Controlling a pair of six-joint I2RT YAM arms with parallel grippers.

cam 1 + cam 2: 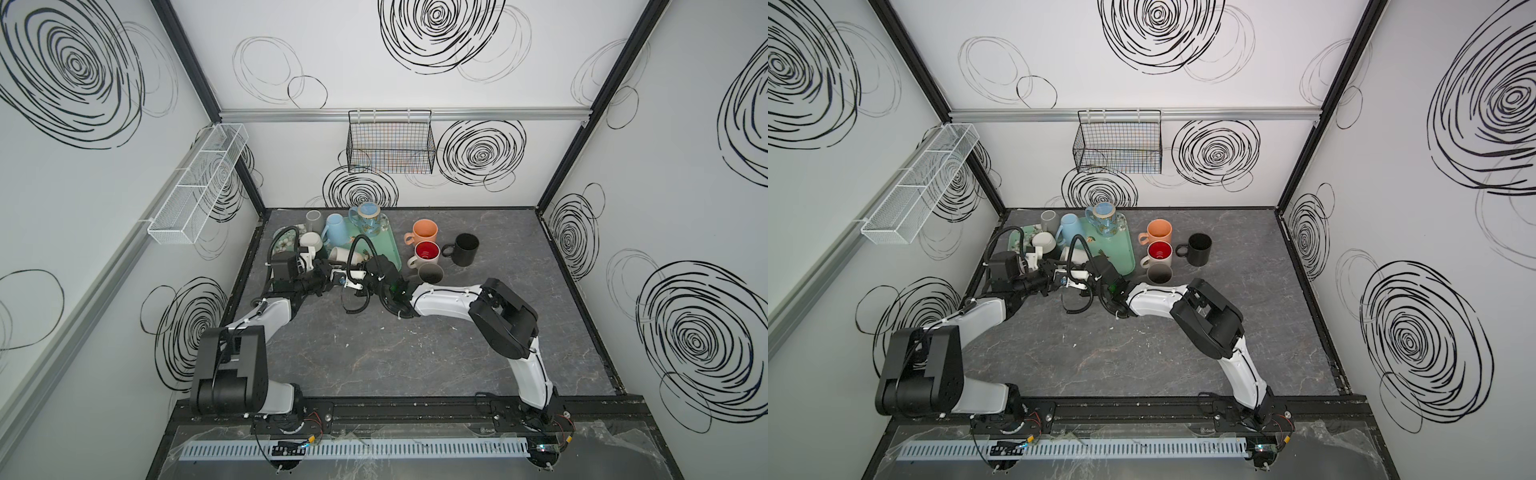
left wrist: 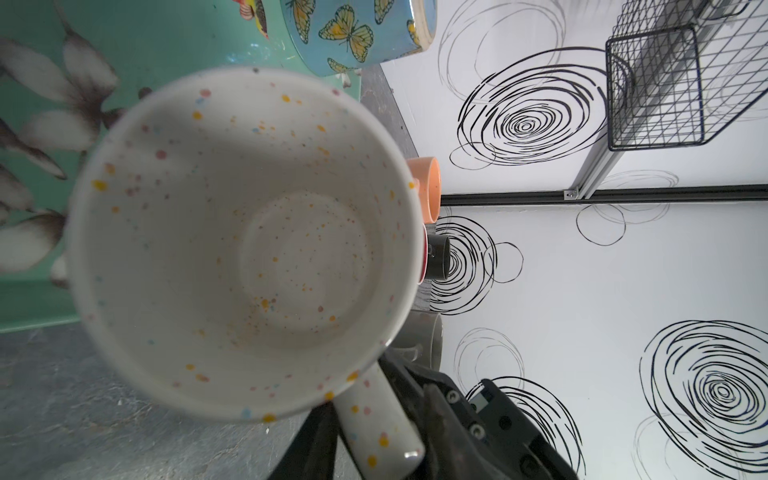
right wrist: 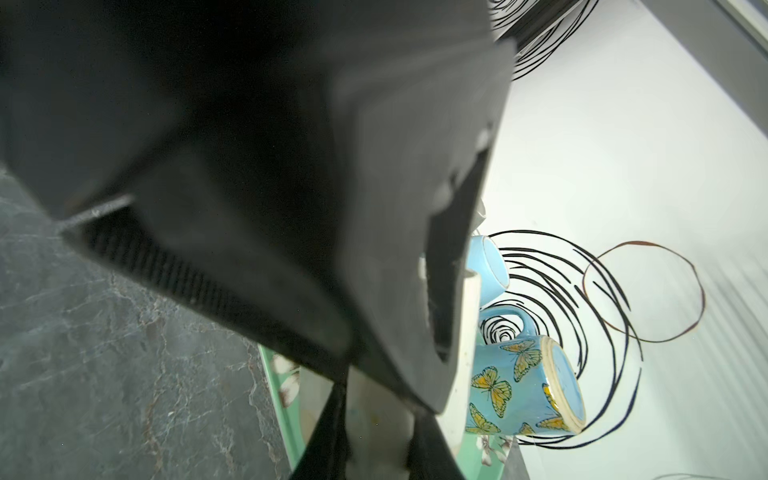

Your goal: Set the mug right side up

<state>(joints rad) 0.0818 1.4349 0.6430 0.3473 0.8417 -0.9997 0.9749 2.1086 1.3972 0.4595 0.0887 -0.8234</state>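
Left wrist view: speckled mug (image 2: 245, 245), white, mouth turned straight at the camera, fills the space just past the left gripper (image 2: 370, 415). Its handle (image 2: 374, 432) lies between the two dark fingers (image 2: 309, 449), close on both sides; whether they press it cannot be told. Past the fingertips, behind the mug: green flowered tray (image 2: 166, 37), butterfly mug (image 2: 345, 37), orange mug (image 2: 428, 187), black mug (image 2: 438, 257), grey mug (image 2: 430, 340). Right wrist view: right gripper (image 3: 376, 419), fingers (image 3: 328, 436) pinching a pale blurred body, apparently the speckled mug. A black out-of-focus bulk (image 3: 249, 166) just ahead of the fingers blocks most else; the butterfly mug and a light-blue mug (image 3: 490, 266) show beyond it. Both top views: the two grippers meet nearly fingertip to fingertip at the tray's near edge, the speckled mug (image 1: 341, 254) (image 1: 1068, 254) tipped on its side just beyond the fingertips; whether it rests on the tray cannot be told. Grey mug (image 1: 427, 252) stands back of the right gripper's fingers, beside its wrist.
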